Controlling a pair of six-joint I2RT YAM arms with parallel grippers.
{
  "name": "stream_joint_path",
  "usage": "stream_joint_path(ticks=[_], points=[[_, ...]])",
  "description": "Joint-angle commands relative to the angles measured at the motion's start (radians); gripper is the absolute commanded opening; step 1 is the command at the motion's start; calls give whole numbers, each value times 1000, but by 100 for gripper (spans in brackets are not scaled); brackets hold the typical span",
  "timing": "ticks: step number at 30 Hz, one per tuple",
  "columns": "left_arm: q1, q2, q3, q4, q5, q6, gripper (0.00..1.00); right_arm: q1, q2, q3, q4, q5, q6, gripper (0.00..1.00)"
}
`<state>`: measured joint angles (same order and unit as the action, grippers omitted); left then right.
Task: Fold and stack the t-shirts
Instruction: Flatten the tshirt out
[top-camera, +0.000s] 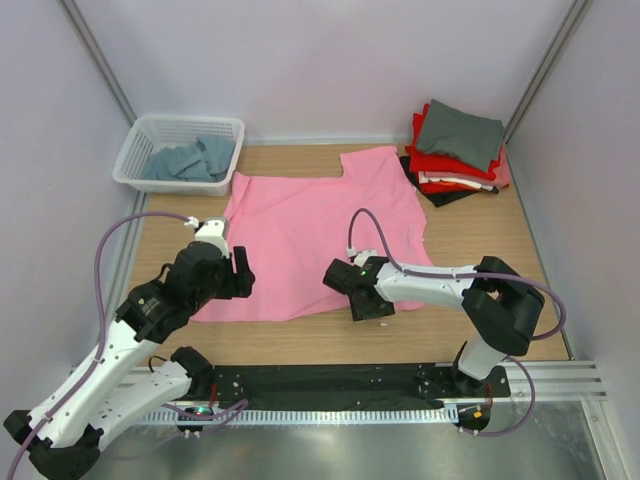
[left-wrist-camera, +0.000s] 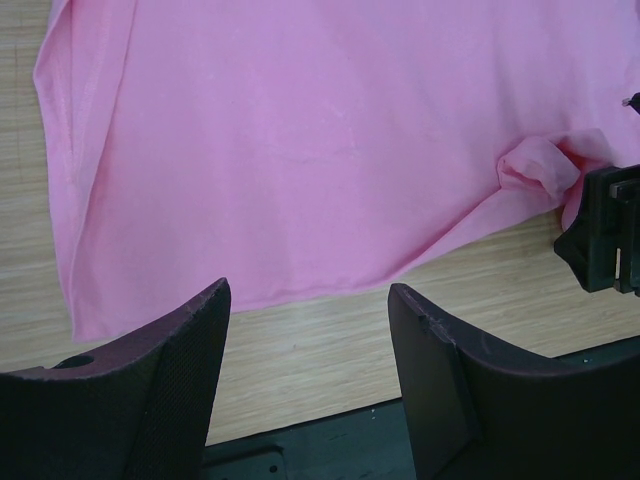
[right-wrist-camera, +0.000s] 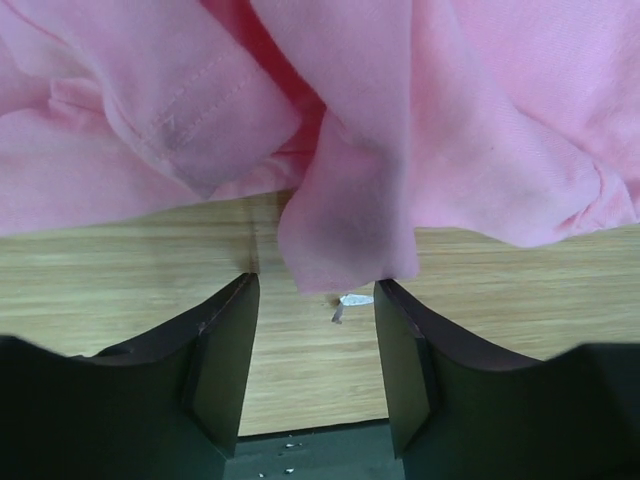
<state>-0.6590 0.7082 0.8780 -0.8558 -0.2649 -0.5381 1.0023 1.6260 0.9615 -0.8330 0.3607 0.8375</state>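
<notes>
Plain pink cotton t-shirt (top-camera: 310, 235) spread on the wooden table (top-camera: 300, 340); its bunched near hem (right-wrist-camera: 345, 235) hangs between the right gripper's (right-wrist-camera: 315, 290) part-open, unclamped fingers; left gripper (left-wrist-camera: 308, 300) wide, empty, short of it

The wooden table (top-camera: 300, 340) carried 3 things close together. A pink t-shirt (top-camera: 310, 235) lay spread across its middle, its near hem rumpled. A white lattice basket (top-camera: 133, 152) sat in the far left corner, a stack of folded t-shirts (top-camera: 458, 150) in the far right. A tiny white scrap (right-wrist-camera: 350, 300) lay on the bare wood by the hem.
</notes>
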Motion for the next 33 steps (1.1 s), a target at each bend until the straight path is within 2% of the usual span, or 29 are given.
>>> stream_joint_path(ticks=[1, 4, 5, 12, 17, 20, 21, 24, 28, 29, 30, 31, 33], points=[[2, -12, -2, 44, 6, 15, 66, 5, 3, 25, 5, 60, 11, 54], [2, -9, -4, 44, 6, 17, 66, 5, 3, 8, 12, 72, 11, 43], [2, -9, -2, 44, 6, 17, 66, 5, 3, -1, 12, 81, 9, 32], [1, -4, -2, 43, 1, 15, 66, 5, -40, -43, 23, 96, -18, 1], [1, -6, -2, 41, -7, 12, 66, 9, -149, -47, -53, 75, -6, 1], [1, -6, -2, 38, -10, 10, 66, 16, -264, -26, -197, 81, 41, 1], [1, -6, -2, 38, -10, 10, 66, 15, -323, -20, -287, 93, 61, 1], [1, -7, -1, 37, -14, 9, 66, 16, -417, -17, -404, 101, 138, 1], [1, -10, -1, 35, -22, 6, 66, 16, -503, -72, -509, 110, 277, 1], [1, -9, -2, 35, -22, 6, 66, 16, -518, -107, -521, 112, 297, 5], [1, -9, -1, 37, -20, 7, 66, 16, -535, -121, -529, 122, 337, 15], [1, -9, -4, 40, -19, 7, 66, 16, -560, -144, -532, 123, 350, 49], [1, -3, -4, 40, -10, 10, 66, 16, -571, -153, -541, 124, 374, 84]])
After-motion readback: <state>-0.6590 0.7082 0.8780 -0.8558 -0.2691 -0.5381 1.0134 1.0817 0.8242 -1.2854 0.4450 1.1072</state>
